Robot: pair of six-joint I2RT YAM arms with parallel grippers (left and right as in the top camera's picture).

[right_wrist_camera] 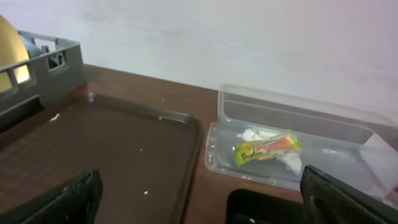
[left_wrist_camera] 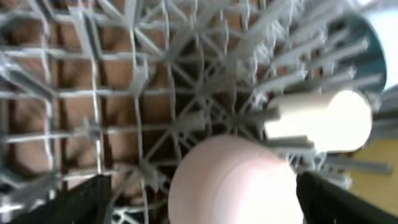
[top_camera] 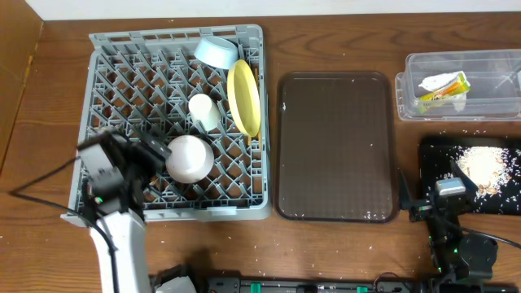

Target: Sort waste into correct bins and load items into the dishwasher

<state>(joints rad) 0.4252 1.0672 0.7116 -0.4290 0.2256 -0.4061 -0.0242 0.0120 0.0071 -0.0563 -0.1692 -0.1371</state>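
The grey dishwasher rack (top_camera: pixel 146 37) holds a light blue bowl (top_camera: pixel 216 51), a pale yellow plate (top_camera: pixel 243 96) on edge, a cream cup (top_camera: pixel 203 111) and a pinkish-white bowl (top_camera: pixel 189 157). My left gripper (top_camera: pixel 159 159) is open over the rack. In the left wrist view the pinkish-white bowl (left_wrist_camera: pixel 233 183) lies between its fingers (left_wrist_camera: pixel 81 199), with a gap on the left side. The clear bin (top_camera: pixel 464 57) contains the yellow-green wrapper (right_wrist_camera: pixel 267 148) and white paper (right_wrist_camera: pixel 290 160). Pale crumbs (top_camera: pixel 484 167) lie on the black bin (top_camera: pixel 435 159). My right gripper (top_camera: pixel 440 207) is open and empty at that bin's near left corner.
A dark brown serving tray (top_camera: pixel 336 146) lies between the rack and the bins, with a few crumbs on it. Loose crumbs dot the black bin. A white wall stands behind the clear bin (right_wrist_camera: pixel 298 112).
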